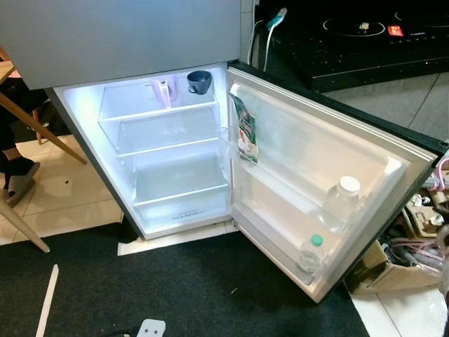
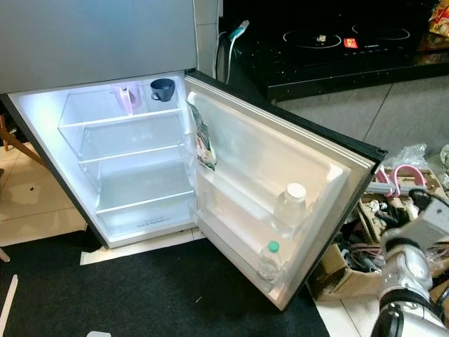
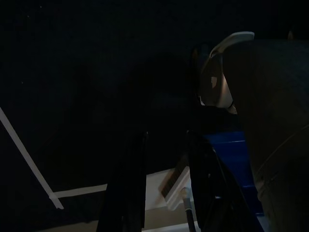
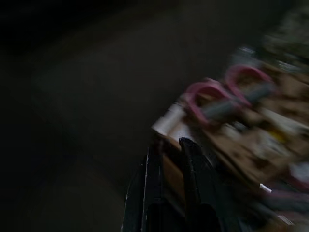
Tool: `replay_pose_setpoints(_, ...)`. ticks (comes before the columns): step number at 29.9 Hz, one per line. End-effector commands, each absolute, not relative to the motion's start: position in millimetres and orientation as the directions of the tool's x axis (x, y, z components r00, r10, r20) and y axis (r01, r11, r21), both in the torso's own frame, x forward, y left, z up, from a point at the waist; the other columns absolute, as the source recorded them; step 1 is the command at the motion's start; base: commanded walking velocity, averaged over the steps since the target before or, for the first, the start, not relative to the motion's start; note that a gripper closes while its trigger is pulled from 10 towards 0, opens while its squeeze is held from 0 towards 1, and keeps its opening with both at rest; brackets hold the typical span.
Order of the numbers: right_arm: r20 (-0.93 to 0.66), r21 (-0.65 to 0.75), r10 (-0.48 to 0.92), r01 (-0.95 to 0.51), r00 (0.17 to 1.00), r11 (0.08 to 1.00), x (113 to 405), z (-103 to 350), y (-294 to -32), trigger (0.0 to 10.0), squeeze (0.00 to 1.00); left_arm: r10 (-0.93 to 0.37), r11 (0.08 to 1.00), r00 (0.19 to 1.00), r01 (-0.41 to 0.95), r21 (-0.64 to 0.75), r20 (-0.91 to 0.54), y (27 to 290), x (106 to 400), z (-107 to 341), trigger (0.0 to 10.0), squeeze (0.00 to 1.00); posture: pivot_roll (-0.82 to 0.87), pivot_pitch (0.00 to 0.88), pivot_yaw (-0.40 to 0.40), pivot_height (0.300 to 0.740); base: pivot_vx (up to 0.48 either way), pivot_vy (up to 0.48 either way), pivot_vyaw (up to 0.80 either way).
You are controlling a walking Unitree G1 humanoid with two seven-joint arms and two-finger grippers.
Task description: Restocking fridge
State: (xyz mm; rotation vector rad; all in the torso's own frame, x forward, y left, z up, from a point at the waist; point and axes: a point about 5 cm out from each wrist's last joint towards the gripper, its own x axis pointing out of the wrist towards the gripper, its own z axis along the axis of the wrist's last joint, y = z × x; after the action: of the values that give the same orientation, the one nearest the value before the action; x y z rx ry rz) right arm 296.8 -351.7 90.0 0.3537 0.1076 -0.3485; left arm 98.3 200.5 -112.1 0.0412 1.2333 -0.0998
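Fridge [image 1: 95, 123] stood open, its door [image 1: 316, 161] swung wide to the robot's right, and light was on inside. On the top shelf [image 1: 158, 112], at the back right corner, sat a dark mug [image 1: 198, 82], and just beside it a pale pink jug [image 1: 163, 91]. The two lower shelves held nothing that I could see. In the door, a snack bag [image 1: 245, 130] leaned at the hinge end of the upper rack. A white-capped bottle [image 1: 342, 199] stood at the outer end of the same rack, and a green-capped bottle [image 1: 311, 253] in the bottom rack below it.

I judge the restocking was only partly done: some items were placed, most shelf space remained free, and the door was not yet closed.

The left gripper [image 3: 166, 181] hung low over the dark mat [image 1: 210, 295], fingers slightly spread and holding nothing. The right gripper [image 4: 169, 166] pointed toward a cluttered box [image 2: 354, 263] on the floor right of the door; its picture was blurred, fingers nearly pressed together, nothing between them. Perhaps the next item would come from there.
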Motion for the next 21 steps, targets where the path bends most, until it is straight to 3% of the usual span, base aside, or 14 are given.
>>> replay_pose_setpoints(1,-0.121,0.353,-0.220,0.249,0.968,0.902,307,97,-341,10.0,0.00,-0.072,0.993,0.317,0.108,-0.039,-0.946,195,94,-114,10.0,0.00,-0.06,0.000,0.021,0.740,0.000,0.000,0.00)
replay_pose_setpoints(13,0.023,0.329,0.173,-0.170,0.985,0.929,326,126,-316,10.0,0.00,-0.077,0.994,0.316,0.104,-0.046,-0.946,194,94,-114,10.0,0.00,-0.07,0.000,0.015,0.740,0.000,0.000,0.00)
replay_pose_setpoints(17,-0.018,0.280,0.395,-0.374,0.919,0.884,321,120,-303,10.0,0.00,-0.081,0.993,0.316,0.104,-0.050,-0.945,192,94,-114,10.0,0.00,-0.07,0.000,0.014,0.740,0.000,0.000,0.00)
replay_pose_setpoints(18,-0.018,0.280,0.395,-0.374,0.919,0.884,321,120,-303,10.0,0.00,-0.081,0.993,0.316,0.104,-0.050,-0.945,192,94,-114,10.0,0.00,-0.07,0.000,0.014,0.740,0.000,0.000,0.00)
replay_pose_setpoints(21,-0.086,0.285,0.609,-0.566,0.789,0.774,312,105,-282,10.0,0.00,-0.085,0.993,0.314,0.108,-0.054,-0.946,192,94,-114,10.0,0.00,-0.07,0.000,0.013,0.740,0.000,0.000,0.00)
